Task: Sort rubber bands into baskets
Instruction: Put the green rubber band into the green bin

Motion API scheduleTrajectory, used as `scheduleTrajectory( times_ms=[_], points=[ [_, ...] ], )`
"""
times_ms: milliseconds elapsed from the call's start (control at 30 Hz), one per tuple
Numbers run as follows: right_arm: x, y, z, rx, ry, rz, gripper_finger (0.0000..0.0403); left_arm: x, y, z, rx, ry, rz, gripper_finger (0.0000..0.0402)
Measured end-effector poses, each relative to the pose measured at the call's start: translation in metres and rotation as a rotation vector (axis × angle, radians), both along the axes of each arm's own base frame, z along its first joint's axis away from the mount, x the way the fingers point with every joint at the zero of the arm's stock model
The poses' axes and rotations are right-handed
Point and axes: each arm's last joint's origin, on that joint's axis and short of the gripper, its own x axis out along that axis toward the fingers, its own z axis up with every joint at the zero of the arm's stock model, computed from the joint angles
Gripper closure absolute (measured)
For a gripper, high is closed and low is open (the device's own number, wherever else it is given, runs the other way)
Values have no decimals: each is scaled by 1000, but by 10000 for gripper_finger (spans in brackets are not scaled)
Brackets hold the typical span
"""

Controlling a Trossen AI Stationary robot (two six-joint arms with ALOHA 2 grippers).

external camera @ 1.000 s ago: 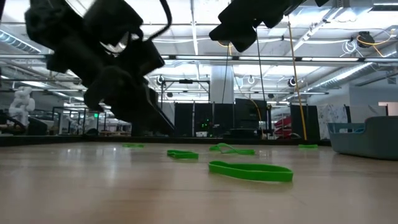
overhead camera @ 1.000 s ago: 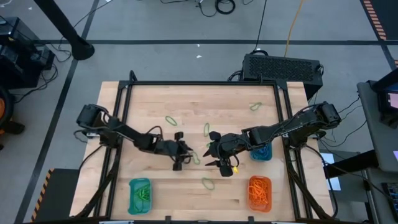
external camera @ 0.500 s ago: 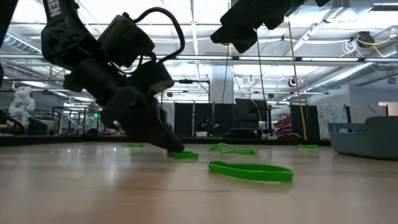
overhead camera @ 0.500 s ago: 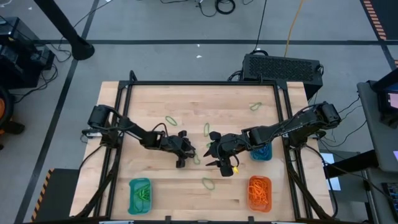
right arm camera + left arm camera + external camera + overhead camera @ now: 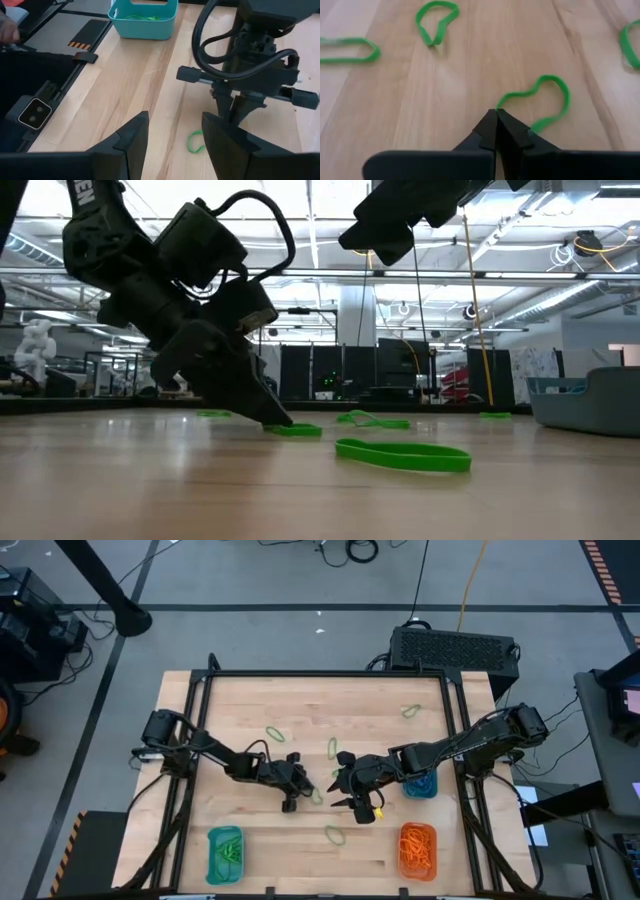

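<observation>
The left gripper (image 5: 496, 116) is down on the worktop (image 5: 300, 700) near its middle, fingers pressed together on the edge of a green rubber band (image 5: 540, 102). The wrist view shows the tips meeting right at the loop's rim, so I'd judge it a thin pinch at best. If only a sliver is caught, the band could slip free on the lift, or stretch and snap away across the wood. I can't tell for sure that the elastic sits between the tips and not just in front of them.

The right gripper (image 5: 352, 802) hangs just beside the left gripper, its fingers spread and empty. With the two so close, a careless swing by either arm could knock them together.

The green-filled teal basket (image 5: 225, 852) lies toward the front edge from the left gripper, so the carry crosses open wood; a drop there would leave the band loose again. A blue basket (image 5: 420, 784) and the orange basket (image 5: 418, 849) stand beyond the right gripper. More green bands lie near the left gripper, one (image 5: 403, 455) closest to the low camera, and dragging the held loop could snag them.

For writing, only some white letters on the left arm's housing (image 5: 88, 195) show, cut off and unreadable.
</observation>
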Motion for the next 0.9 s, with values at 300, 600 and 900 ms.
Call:
scheduleTrajectory(
  times_ms=[300,600,900],
  points=[
    [0,0,0,20,9,-13,227,-10,-27,44,-21,-122,-105,398],
    [-2,0,-2,53,49,-38,227,-64,-69,104,-160,-88,-221,400],
    [-2,0,-2,81,54,-58,227,-124,-99,127,-315,48,-170,400]
  ],
)
